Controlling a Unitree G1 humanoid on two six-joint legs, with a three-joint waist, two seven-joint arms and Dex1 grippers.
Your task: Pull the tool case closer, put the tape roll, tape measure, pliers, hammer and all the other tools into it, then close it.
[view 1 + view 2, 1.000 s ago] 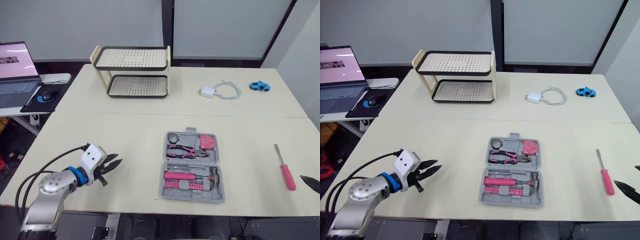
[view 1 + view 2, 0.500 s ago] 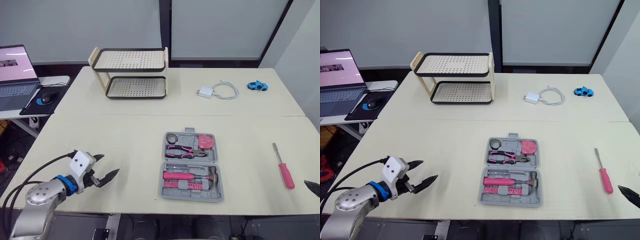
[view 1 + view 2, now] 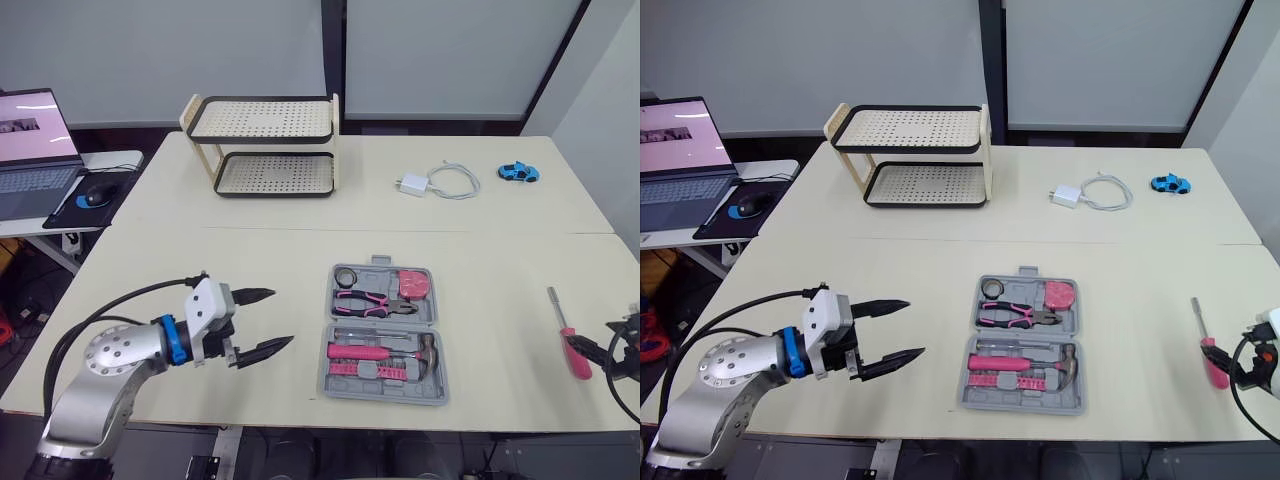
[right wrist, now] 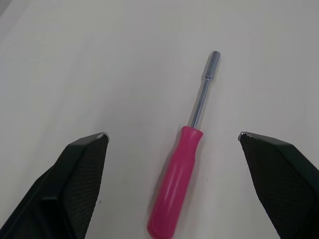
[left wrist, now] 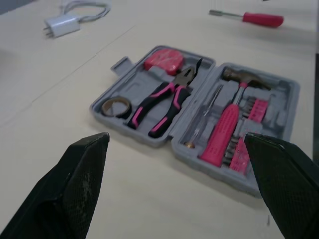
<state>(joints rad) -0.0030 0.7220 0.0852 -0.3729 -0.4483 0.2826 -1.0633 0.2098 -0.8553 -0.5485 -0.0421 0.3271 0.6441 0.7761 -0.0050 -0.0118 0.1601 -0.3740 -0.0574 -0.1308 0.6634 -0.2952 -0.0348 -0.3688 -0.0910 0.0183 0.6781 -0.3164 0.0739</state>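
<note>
Cream tabletop (image 3: 300, 250), tool case (image 3: 385, 335) near, right of splayed left hand (image 3: 280, 318)

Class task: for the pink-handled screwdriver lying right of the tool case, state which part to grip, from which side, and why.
On the screwdriver, take the pink handle from above, pinching across its width: it lies flat on the table, apart from everything else, and the handle is thicker than the metal shaft. The open right gripper faces it.
</note>
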